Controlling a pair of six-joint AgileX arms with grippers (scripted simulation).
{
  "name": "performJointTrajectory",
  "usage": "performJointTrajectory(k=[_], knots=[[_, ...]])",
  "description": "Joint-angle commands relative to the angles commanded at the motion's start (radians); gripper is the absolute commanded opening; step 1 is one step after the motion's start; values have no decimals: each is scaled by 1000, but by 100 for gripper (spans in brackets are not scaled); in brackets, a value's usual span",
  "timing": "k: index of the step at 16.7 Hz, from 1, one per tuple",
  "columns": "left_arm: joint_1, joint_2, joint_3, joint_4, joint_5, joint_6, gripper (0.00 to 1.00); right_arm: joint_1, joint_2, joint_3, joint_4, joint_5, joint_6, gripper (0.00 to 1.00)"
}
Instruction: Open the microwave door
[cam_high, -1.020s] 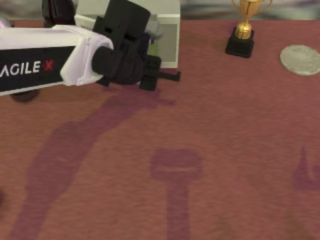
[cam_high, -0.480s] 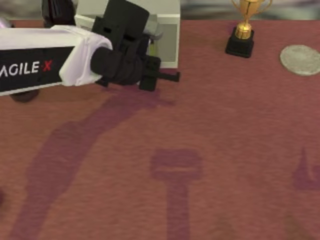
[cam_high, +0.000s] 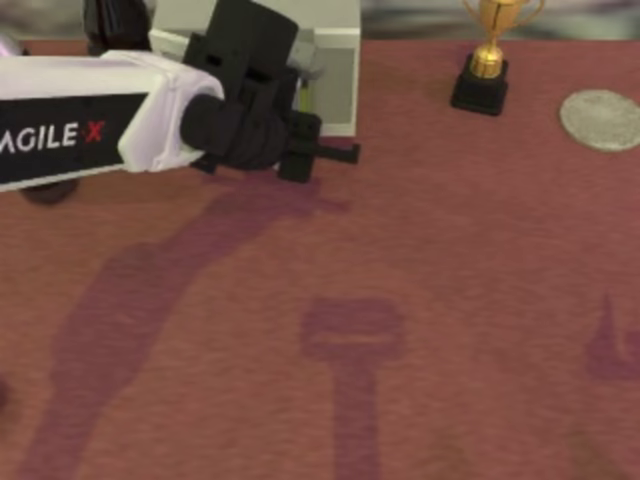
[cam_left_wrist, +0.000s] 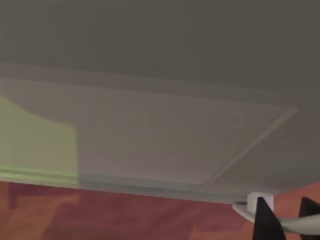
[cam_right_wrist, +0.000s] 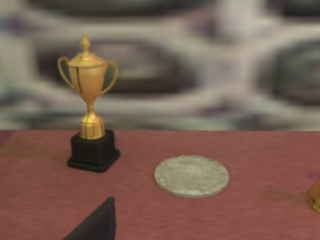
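The light-grey microwave stands at the table's back left, partly under my left arm. A thin green sliver shows at its front. My left gripper is just in front of the microwave. In the left wrist view the microwave door fills most of the picture, with a green patch at one side. The door's pale curved handle runs between the two dark fingertips of the left gripper, which is shut on it. Only a dark part of my right gripper shows; that arm stays parked.
A gold trophy on a black base stands at the back, right of the microwave. A flat grey round disc lies at the back right. Red-brown table surface spreads in front, crossed by arm shadows.
My left arm and gripper have crept very slightly to the left. The microwave, trophy and disc have not moved.
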Motion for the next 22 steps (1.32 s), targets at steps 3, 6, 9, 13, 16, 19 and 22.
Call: performJointTrajectory(k=[3, 6, 9, 13, 16, 19, 22], knots=[[0, 0, 0, 0, 0, 0, 0, 0, 0, 0, 0, 0, 0, 100], [0, 0, 0, 0, 0, 0, 0, 0, 0, 0, 0, 0, 0, 100], [-9, 1, 4, -1, 8, -6, 0, 0, 0, 0, 0, 0, 0, 100], [7, -19, -23, 10, 30, 28, 0, 0, 0, 0, 0, 0, 0, 100], [19, -32, -46, 17, 49, 57, 0, 0, 0, 0, 0, 0, 0, 100], [19, -32, -46, 17, 49, 57, 0, 0, 0, 0, 0, 0, 0, 100], [19, -32, -46, 17, 49, 57, 0, 0, 0, 0, 0, 0, 0, 100]])
